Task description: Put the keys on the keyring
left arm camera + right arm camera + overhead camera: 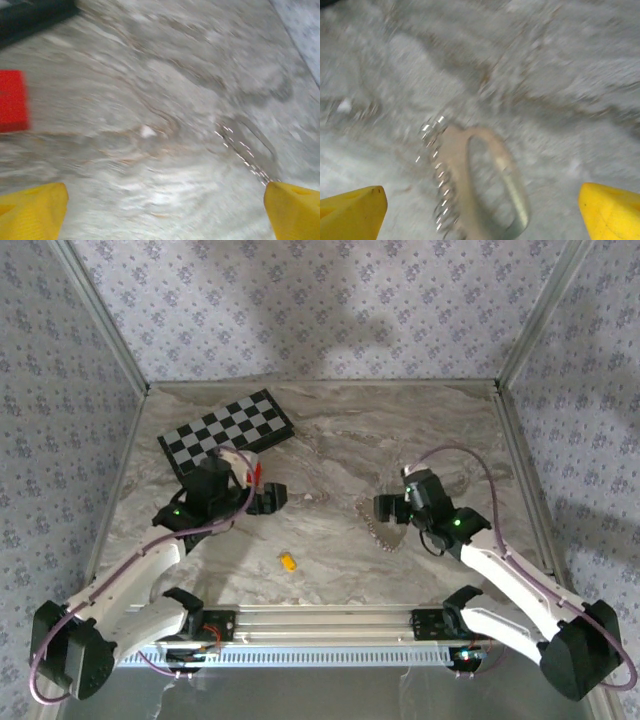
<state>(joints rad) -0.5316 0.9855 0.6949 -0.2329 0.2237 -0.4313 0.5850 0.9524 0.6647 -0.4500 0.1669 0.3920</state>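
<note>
Right, both sets of jaws stand wide, holding nothing. The keyring (440, 180) lies just ahead of my right gripper (480, 215), between its jaws: limp, slippery beads, so I'd pinch one strand. The key (288, 561), tiny and light, lies apart, nearer the left gripper (165, 212).

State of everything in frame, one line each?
left gripper: open, empty
right gripper: open, empty
keyring: lying on table, ungripped; clasp too blurred to tell
key: loose on table, not on keyring
chessboard: flat, squares up
red block: on table, untouched
</note>
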